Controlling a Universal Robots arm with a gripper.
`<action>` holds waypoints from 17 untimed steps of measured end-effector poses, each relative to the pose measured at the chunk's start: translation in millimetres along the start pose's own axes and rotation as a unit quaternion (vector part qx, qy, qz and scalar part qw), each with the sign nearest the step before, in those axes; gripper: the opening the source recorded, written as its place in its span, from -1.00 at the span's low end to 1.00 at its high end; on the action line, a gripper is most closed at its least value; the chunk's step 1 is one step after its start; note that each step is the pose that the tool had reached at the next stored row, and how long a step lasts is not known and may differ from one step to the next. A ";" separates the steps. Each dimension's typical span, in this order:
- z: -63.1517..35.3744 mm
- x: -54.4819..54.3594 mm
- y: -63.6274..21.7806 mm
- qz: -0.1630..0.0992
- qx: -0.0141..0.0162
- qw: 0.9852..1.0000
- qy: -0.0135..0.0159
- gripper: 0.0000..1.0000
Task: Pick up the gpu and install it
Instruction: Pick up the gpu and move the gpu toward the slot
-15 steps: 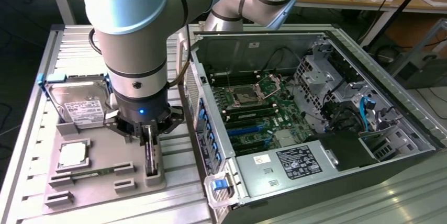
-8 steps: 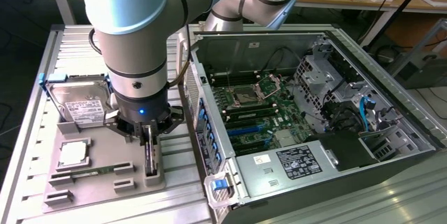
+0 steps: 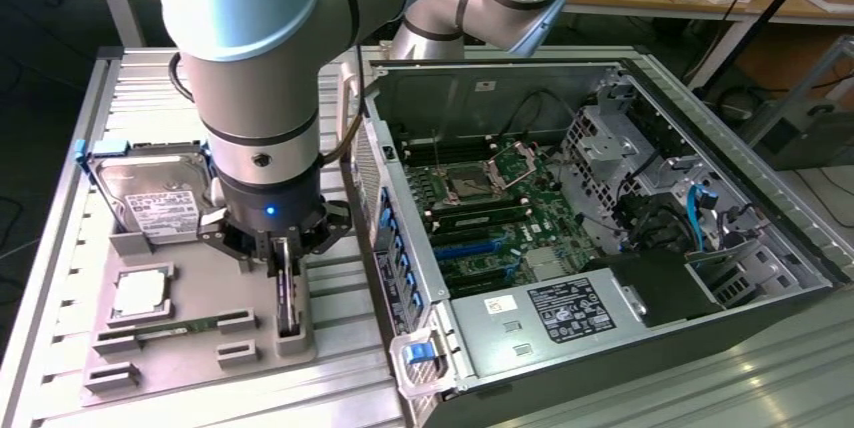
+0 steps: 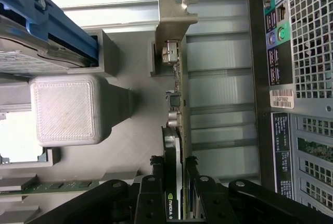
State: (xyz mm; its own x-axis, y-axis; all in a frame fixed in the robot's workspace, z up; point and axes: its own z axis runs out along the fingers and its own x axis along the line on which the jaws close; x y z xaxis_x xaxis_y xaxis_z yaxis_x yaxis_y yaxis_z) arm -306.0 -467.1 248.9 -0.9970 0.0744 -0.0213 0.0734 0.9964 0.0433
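The gpu is a thin dark card standing on edge in a slot of the grey printed holder tray, at the exterior view's left of the open computer case. In the wrist view the gpu runs away from the camera to its silver end bracket. My gripper comes straight down over the card. Its black fingers press on both faces of the card, so the gripper is shut on it. The card's lower edge is still in the holder.
On the same tray lie a silver hard drive in a blue-edged caddy, a CPU and a green RAM stick. The case's rear panel stands close beside the card. The motherboard lies exposed inside.
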 end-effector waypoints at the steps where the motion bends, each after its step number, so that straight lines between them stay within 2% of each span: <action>1: -0.6 0.0 0.0 0.000 0.000 1.000 0.000 -0.46; 17: -13.9 -0.3 0.6 0.000 0.000 1.000 0.000 -0.46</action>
State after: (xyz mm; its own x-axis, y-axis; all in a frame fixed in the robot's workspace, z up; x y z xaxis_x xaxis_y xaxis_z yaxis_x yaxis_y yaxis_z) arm -306.0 -467.1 262.9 -0.9970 0.0743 -0.0212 0.0733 0.9964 0.0427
